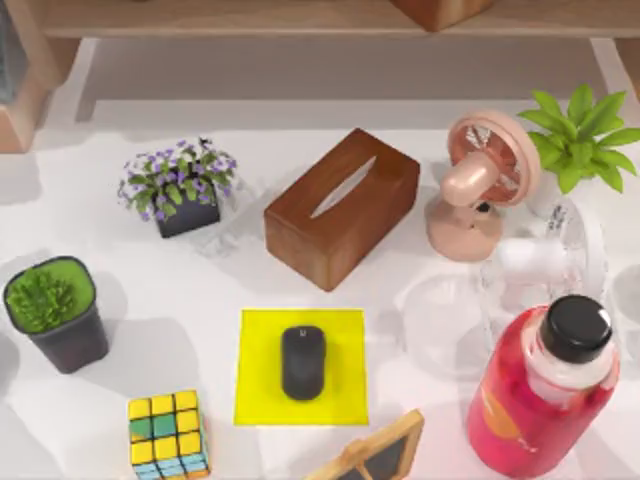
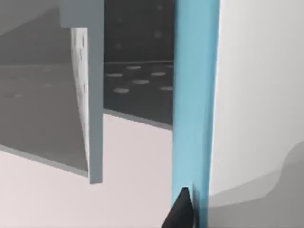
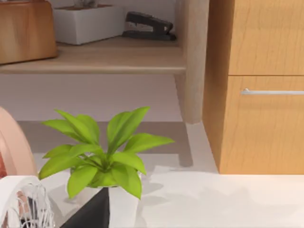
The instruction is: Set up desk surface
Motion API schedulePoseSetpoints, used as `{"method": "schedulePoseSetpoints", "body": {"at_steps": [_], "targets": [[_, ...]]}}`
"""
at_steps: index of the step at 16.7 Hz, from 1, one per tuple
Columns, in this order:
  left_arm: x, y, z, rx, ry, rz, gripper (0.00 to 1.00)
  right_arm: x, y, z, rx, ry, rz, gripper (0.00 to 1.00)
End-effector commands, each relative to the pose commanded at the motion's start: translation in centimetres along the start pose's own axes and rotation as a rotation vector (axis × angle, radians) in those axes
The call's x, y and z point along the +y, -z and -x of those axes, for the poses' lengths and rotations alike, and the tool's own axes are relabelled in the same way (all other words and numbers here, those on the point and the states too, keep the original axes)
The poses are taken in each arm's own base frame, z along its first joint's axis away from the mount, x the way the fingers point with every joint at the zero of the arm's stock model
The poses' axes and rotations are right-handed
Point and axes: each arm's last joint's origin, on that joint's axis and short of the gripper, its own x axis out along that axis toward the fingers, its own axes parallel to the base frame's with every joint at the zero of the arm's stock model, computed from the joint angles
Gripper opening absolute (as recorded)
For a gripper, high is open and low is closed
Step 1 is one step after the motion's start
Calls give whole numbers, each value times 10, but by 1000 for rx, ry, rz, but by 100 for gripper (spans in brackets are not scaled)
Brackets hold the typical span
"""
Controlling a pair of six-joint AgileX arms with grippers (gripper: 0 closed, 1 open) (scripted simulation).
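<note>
- Clutter is spread over the desk surface (image 1: 210,290), the broad white tabletop across the top view.
- Yellow mat (image 1: 255,395) is laid near the front centre, with a black mouse (image 1: 303,362) resting on it.
- Wooden tissue box (image 1: 342,206) is set behind the mat, angled; a purple-flowered plant (image 1: 180,185) in a dark pot is placed to its left.
- Green plant in a black pot (image 1: 55,312) is seen at the left edge; a colour cube (image 1: 168,433) is placed in front of it.
- Pink fan (image 1: 478,185) is stood right of the tissue box; a white fan (image 1: 545,262) is seen just in front of it, pale and hard to make out.
- Leafy green plant (image 1: 580,135) is set at the far right; it is also seen in the right wrist view (image 3: 102,154).
- Red bottle (image 1: 545,385) with a black cap is stood at the front right, cut off by the frame.
- Small framed board (image 1: 380,455) is cut off at the front edge.
- Wooden shelf (image 1: 300,18) is run along the back; in the right wrist view a stapler (image 3: 147,26) and a white box (image 3: 88,21) are seen on it, beside a drawer unit (image 3: 259,85).
- Dark tip (image 2: 183,211) is seen at the left wrist view's edge against a blue strip (image 2: 194,109); what it belongs to cannot be told.
- Jaw state cannot be told for either arm, nor how the jaws sit relative to the desk surface.
</note>
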Motion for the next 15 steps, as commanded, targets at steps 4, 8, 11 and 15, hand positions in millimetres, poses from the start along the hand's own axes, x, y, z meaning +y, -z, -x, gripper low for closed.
{"method": "schedulePoseSetpoints", "body": {"at_steps": [4, 8, 11, 15], "targets": [[-12, -38, -15, -137, -8, -67, 0, 0, 0, 0, 0, 0, 0, 100], [-12, -39, -16, -140, -7, -68, 0, 0, 0, 0, 0, 0, 0, 100], [-11, -38, -16, -136, -10, -69, 0, 0, 0, 0, 0, 0, 0, 100], [-6, -40, -33, -138, -18, -71, 0, 0, 0, 0, 0, 0, 0, 100]]}}
